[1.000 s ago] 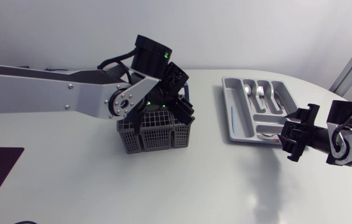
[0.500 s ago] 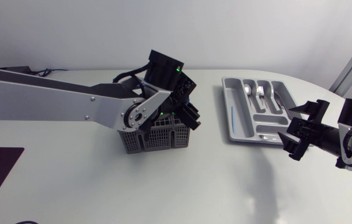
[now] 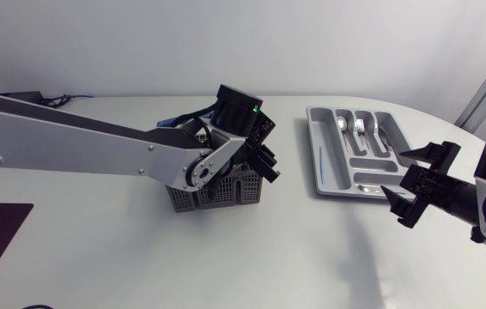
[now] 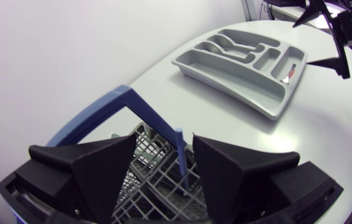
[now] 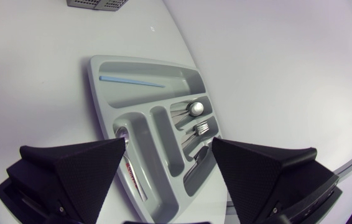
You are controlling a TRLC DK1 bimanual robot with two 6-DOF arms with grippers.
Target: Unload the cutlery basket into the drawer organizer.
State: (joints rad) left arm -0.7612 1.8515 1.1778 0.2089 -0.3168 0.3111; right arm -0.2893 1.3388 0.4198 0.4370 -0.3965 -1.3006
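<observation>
Inside the basket (image 3: 226, 194), one blue utensil (image 4: 179, 149) stands nearly upright, with its long axis close to vertical and its lower end hidden in the mesh. The left gripper (image 4: 163, 138) sits directly over the basket with its fingers spread apart. The utensil rises between them, closer to one finger than the other, and neither finger is seen pressing on it. The gripper therefore holds nothing. The basket's blue handle (image 4: 98, 117) arches just beside the fingers.

The organizer (image 3: 312, 154) lies well apart from the basket, on the right arm's side of the table. The right gripper (image 3: 408, 176) hovers at the organizer's near end, spread wide and empty.

Judgement: the left arm is the one placed for the pick. The coming move calls for closing on the upright utensil and lifting it along its own axis, clear of the mesh and the handle.

Organizer contents, as seen from the right wrist:
- Long side compartment: one blue piece (image 5: 132, 82), lying lengthwise.
- Three short lengthwise compartments: metal cutlery, including a spoon (image 5: 194, 109) and a fork (image 5: 202, 129).
- Crosswise end compartment: a piece with a red handle (image 5: 132, 174).

Other contents of the basket cannot be made out.
</observation>
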